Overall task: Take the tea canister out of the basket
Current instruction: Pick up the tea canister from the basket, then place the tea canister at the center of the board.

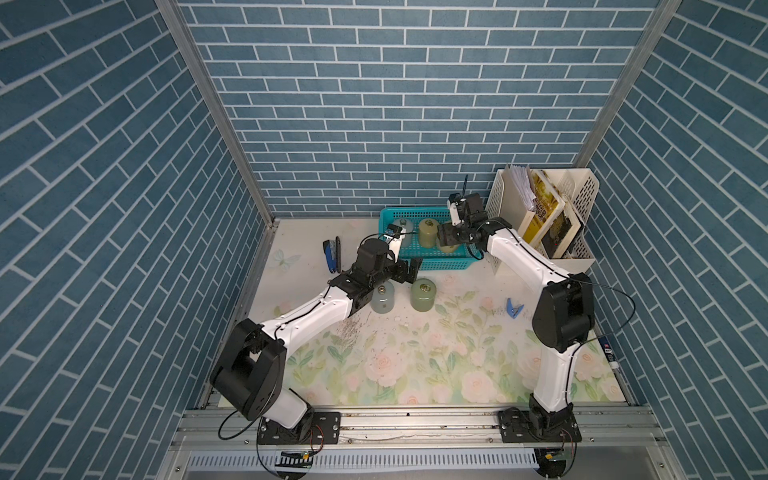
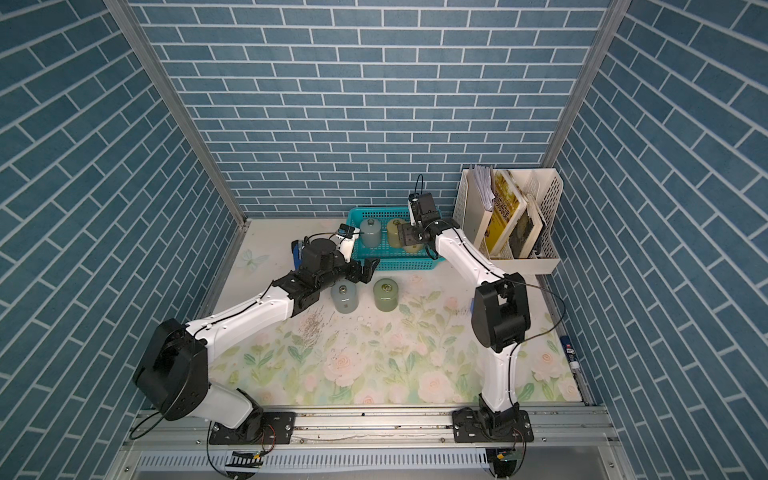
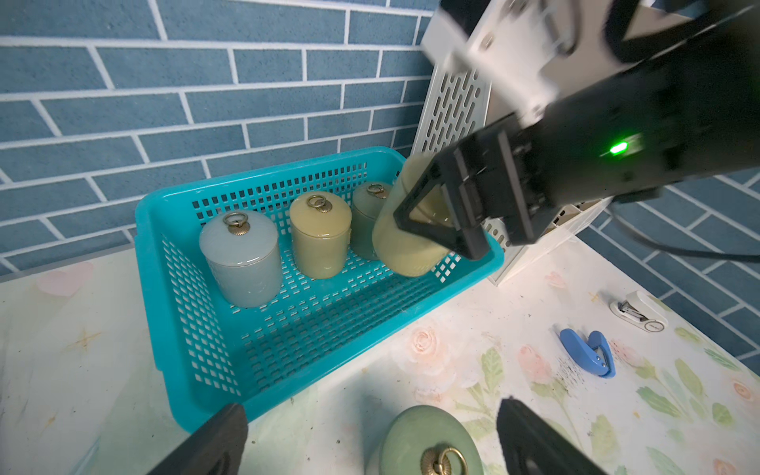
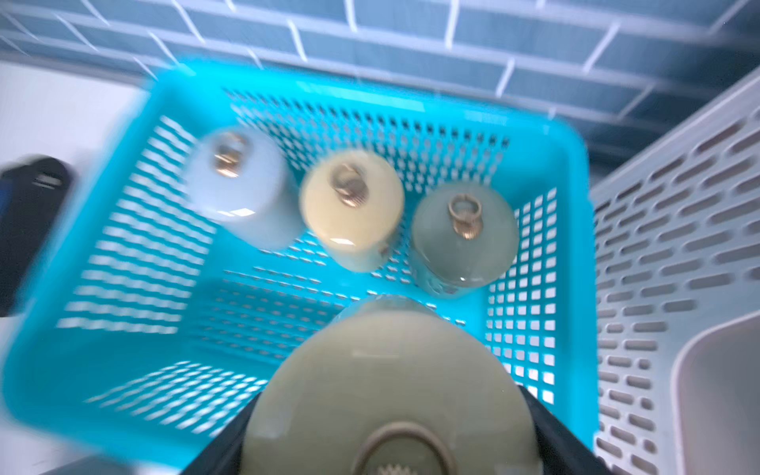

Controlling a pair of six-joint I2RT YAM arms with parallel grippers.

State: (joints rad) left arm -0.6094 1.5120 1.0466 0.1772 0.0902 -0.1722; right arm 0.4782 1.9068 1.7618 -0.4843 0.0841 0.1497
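Observation:
The teal basket (image 1: 440, 265) (image 2: 399, 264) (image 3: 144, 255) (image 4: 567, 164) stands at the back of the table. My right gripper (image 1: 446, 237) (image 2: 405, 237) (image 3: 448, 218) (image 4: 390, 436) is shut on a pale yellow tea canister (image 1: 449, 248) (image 3: 405, 251) (image 4: 386, 390), which hangs tilted over the basket's right end. Three more canisters stand inside: grey-white (image 3: 242, 263), yellow (image 3: 320, 238) and grey-green (image 3: 366, 222). My left gripper (image 1: 409, 268) (image 2: 368, 270) (image 3: 372, 409) is open in front of the basket, just above a green canister (image 1: 423, 294) (image 3: 427, 440) on the table.
A pale grey canister (image 1: 382, 300) stands beside the green one, under my left wrist. A white file rack (image 1: 548, 216) with books is right of the basket. A blue stapler (image 1: 330, 253), a blue punch (image 1: 514, 309) and a white stapler (image 3: 639, 314) lie around.

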